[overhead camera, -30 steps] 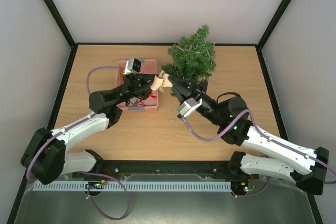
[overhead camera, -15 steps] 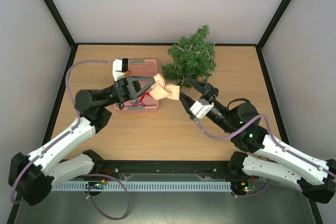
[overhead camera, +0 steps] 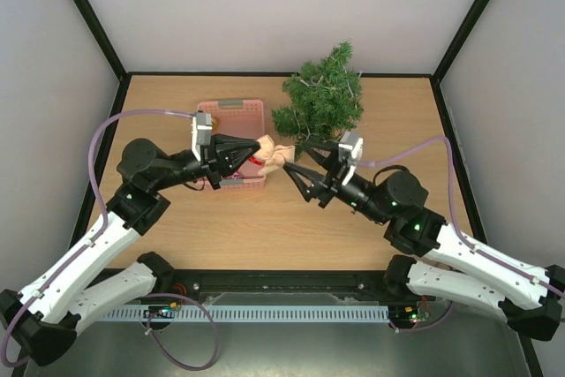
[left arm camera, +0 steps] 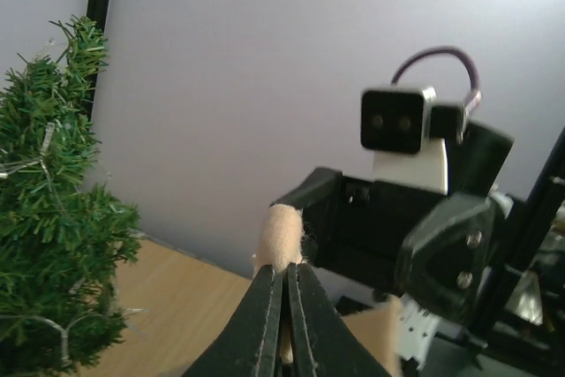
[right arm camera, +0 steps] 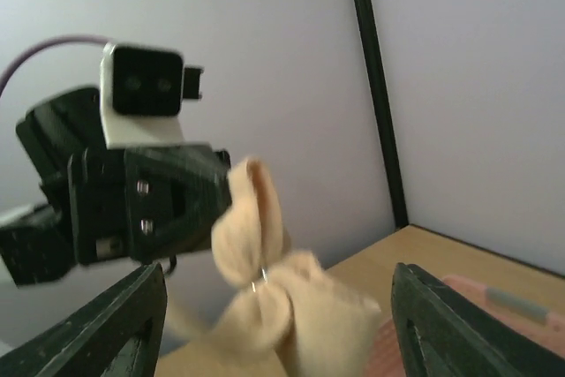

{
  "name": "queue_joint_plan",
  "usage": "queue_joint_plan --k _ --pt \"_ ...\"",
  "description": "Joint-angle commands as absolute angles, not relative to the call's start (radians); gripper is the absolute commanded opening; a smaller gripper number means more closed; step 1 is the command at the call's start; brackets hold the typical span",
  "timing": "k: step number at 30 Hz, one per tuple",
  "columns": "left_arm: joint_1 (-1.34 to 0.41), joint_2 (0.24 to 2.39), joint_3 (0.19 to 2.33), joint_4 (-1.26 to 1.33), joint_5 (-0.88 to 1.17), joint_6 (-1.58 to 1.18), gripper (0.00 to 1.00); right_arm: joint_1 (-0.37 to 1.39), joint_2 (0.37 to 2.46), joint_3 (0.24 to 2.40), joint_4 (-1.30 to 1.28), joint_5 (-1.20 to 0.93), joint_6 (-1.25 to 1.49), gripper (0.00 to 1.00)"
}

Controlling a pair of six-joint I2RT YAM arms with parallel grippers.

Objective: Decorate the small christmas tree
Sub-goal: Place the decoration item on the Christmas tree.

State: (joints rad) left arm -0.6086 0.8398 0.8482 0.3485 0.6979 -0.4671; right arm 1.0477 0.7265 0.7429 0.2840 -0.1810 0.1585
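Note:
The small christmas tree [overhead camera: 325,94] stands at the back of the table, right of centre, and fills the left edge of the left wrist view [left arm camera: 44,218]. A beige fabric bow [overhead camera: 277,155] hangs in the air between the two grippers, just left of the tree's lower branches. My left gripper [overhead camera: 257,149] is shut on one loop of the bow [left arm camera: 281,234], its fingers pressed together [left arm camera: 284,269]. My right gripper [overhead camera: 297,156] faces it, open, with its fingers spread either side of the bow [right arm camera: 265,297] and not touching it [right arm camera: 278,273].
A pink plastic basket [overhead camera: 237,112] of ornaments sits left of the tree, under the left arm, and its rim shows in the right wrist view [right arm camera: 494,302]. Black frame posts and pale walls enclose the wooden table [overhead camera: 265,227].
My right gripper has opened and let go of the bow. My left gripper has closed fully on the bow, and its arm has swung outward to the left.

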Motion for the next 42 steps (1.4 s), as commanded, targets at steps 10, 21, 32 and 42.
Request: queue_joint_plan --k 10,21,32,42 --pt "-0.617 0.819 0.825 0.409 0.676 -0.356 0.03 1.052 0.874 0.941 0.052 -0.043 0.578 0.75" --pt "-0.617 0.792 0.752 0.538 0.758 -0.506 0.03 1.051 0.73 0.837 0.066 -0.15 0.452 0.53" --pt "-0.617 0.804 0.738 0.665 0.795 -0.66 0.03 1.052 0.672 0.869 0.085 -0.03 0.689 0.61" --pt "-0.636 0.814 0.736 0.727 0.797 -0.729 0.03 1.052 0.757 0.917 0.048 -0.244 0.585 0.66"
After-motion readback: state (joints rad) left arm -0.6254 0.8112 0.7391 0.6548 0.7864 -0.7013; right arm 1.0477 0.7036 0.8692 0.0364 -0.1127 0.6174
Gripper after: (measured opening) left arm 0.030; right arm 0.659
